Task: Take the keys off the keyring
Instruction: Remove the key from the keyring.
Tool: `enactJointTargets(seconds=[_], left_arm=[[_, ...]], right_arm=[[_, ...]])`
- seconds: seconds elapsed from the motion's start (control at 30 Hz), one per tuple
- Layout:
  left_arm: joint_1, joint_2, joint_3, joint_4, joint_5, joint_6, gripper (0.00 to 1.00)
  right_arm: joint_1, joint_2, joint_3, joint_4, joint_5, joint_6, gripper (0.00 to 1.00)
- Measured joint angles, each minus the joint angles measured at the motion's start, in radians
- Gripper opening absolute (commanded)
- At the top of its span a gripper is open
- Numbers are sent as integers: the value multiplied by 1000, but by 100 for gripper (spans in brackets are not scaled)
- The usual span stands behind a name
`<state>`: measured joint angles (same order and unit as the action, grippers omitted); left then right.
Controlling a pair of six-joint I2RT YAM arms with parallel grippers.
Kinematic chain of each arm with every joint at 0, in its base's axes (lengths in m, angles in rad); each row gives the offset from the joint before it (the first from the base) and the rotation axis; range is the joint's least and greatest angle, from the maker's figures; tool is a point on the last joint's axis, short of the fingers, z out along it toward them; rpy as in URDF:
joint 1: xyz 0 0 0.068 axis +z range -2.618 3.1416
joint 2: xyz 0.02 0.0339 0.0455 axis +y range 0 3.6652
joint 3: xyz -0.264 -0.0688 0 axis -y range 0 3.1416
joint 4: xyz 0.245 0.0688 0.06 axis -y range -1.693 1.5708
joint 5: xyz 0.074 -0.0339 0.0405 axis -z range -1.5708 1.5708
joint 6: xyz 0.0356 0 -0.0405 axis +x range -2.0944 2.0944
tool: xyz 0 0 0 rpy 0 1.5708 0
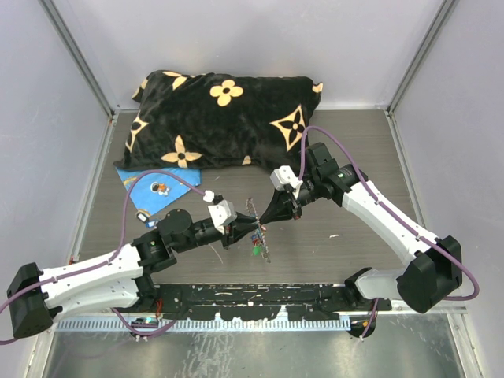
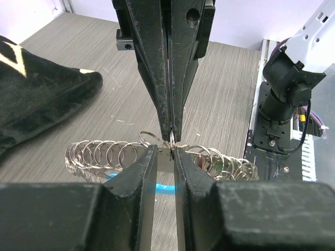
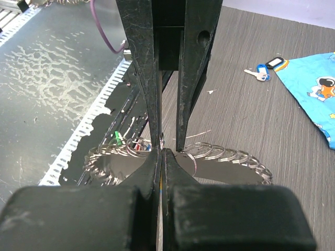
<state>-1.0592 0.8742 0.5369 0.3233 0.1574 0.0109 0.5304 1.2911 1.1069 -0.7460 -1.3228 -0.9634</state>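
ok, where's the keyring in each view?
Top external: keyring mid-frame, at the tip of the right gripper.
Left wrist: keyring, a band of rings across the lower middle.
Right wrist: keyring, a band across the lower middle.
Shared landmark: right gripper pinching one ring, in all three views.

The keyring (image 2: 99,155), a silvery coil of loops, sits stretched sideways, pinched right where the left gripper (image 2: 166,157) and right gripper (image 2: 171,137) tips meet. The keys (image 1: 257,246), tiny coloured ones, dangle just below, I think.
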Motion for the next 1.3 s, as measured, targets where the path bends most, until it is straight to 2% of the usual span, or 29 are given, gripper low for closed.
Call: enactJointTargets(seconds=[0.1, 0.17, 0.2, 0.4, 0.57, 0.67, 0.97, 1.3], left_arm=[[0, 6, 0, 2, 0, -3, 11], [0, 6, 0, 2, 1, -3, 1], [0, 6, 0, 2, 1, -3, 0], [-1, 7, 6, -11, 3, -17, 0], [-1, 7, 53, -103, -4, -25, 0], [-1, 13, 105, -195, -4, -26, 0], [-1, 69, 298, -495, 6, -13, 0], [2, 208, 540, -813, 52, 6, 0]], right_arm=[[0, 0, 0, 2, 0, 0, 1], [0, 0, 0, 6, 0, 0, 1], [0, 0, 0, 7, 1, 0, 1], [-1, 0, 0, 12, 2, -1, 1], [-1, 0, 0, 10, 6, -12, 14], [-1, -3, 0, 3, 13, -27, 23], [-1, -9, 0, -23, 25, -42, 39], [-1, -10, 0, 13, 21, 32, 41]])
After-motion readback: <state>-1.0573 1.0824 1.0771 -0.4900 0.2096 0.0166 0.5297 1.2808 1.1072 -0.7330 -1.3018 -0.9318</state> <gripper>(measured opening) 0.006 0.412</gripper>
